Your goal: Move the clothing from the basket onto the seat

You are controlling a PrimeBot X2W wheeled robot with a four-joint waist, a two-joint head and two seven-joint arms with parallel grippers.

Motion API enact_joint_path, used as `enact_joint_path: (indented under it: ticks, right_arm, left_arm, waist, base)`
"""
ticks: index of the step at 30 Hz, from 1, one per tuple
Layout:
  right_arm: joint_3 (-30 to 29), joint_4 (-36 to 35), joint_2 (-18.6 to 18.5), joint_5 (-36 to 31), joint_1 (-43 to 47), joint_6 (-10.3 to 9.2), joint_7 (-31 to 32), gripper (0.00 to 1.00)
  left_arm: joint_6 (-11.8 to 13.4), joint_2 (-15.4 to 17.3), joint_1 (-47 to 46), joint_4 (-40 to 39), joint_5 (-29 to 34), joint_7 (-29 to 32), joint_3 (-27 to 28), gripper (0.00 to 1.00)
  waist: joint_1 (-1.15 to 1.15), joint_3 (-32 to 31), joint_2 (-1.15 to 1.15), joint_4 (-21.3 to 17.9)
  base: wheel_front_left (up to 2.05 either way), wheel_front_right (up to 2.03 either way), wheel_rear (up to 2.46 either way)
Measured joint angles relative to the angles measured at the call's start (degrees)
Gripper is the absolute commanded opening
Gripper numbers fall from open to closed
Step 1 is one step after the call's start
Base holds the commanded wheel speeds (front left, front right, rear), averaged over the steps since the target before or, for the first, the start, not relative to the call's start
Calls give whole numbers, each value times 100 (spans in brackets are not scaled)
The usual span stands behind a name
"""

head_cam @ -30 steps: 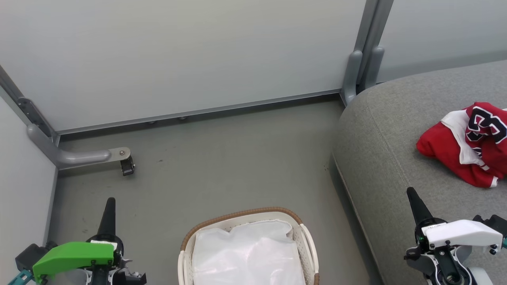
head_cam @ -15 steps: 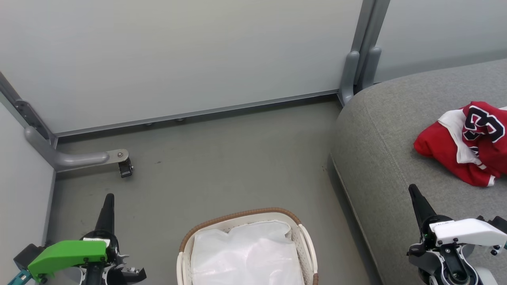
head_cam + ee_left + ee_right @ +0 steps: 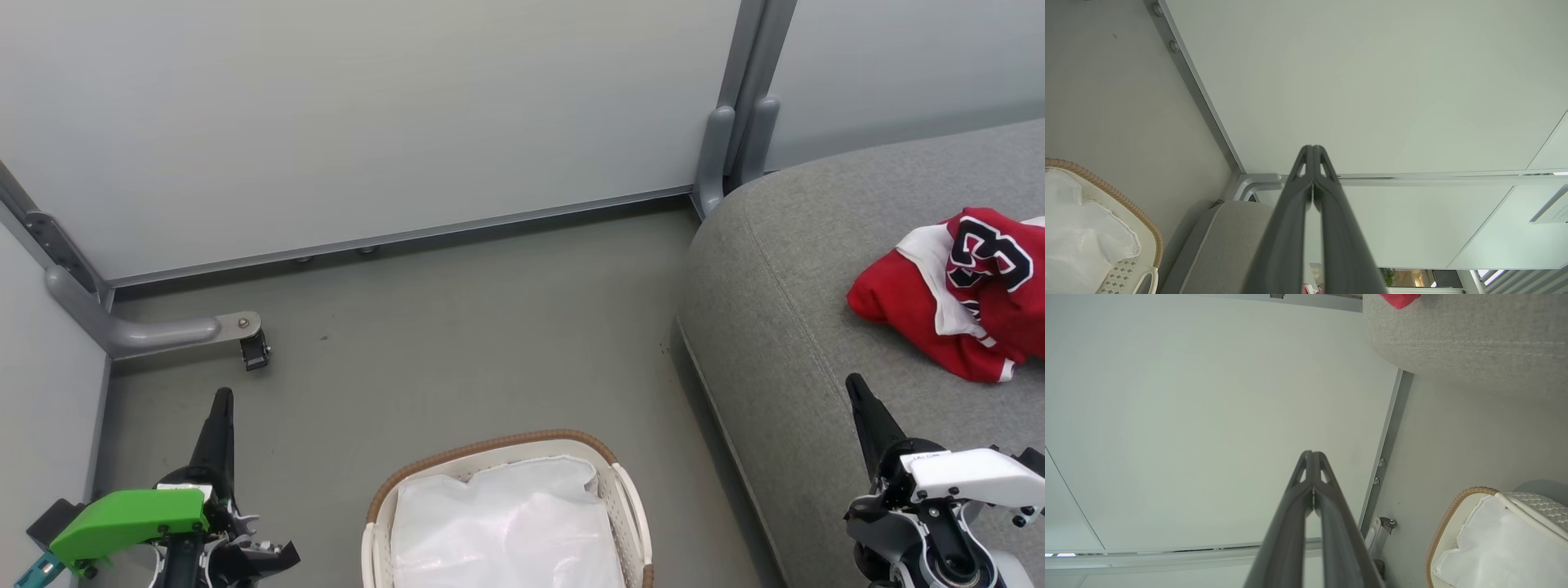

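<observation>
Head view — red clothing [image 3: 886, 298] on the grey sofa [image 3: 784, 327], basket [image 3: 490, 445] on the floor [image 3: 457, 327].

The clothing lies bunched on the sofa's top at the right edge of the view, a black white-edged numeral showing on it. The basket stands just left of the sofa's front edge, with a white liner [image 3: 506, 523] inside. Left tool [image 3: 222, 398] hangs low, left of the basket; right tool [image 3: 855, 382] is over the sofa, near the clothing but apart from it — both have their fingers pressed together on nothing, as the wrist views show.
</observation>
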Motion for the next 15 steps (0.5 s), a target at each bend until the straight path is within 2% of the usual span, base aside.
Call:
enact_joint_path:
  ticks: [9, 15]
  right_arm:
    - [-53, -35, 2, 335, -7, 0, 90, 0]
    - [-55, -38, 3, 336, -8, 0, 91, 0]
  left_arm:
    - [-16, 1, -37, -35, -327, 77, 36, 0]
    - [-16, 2, -48, -41, -328, 77, 38, 0]
  waist:
    - [0, -12, 0, -30]
    - [0, -12, 0, -31]
  base:
    - [0, 0, 0]
    - [0, 0, 0]
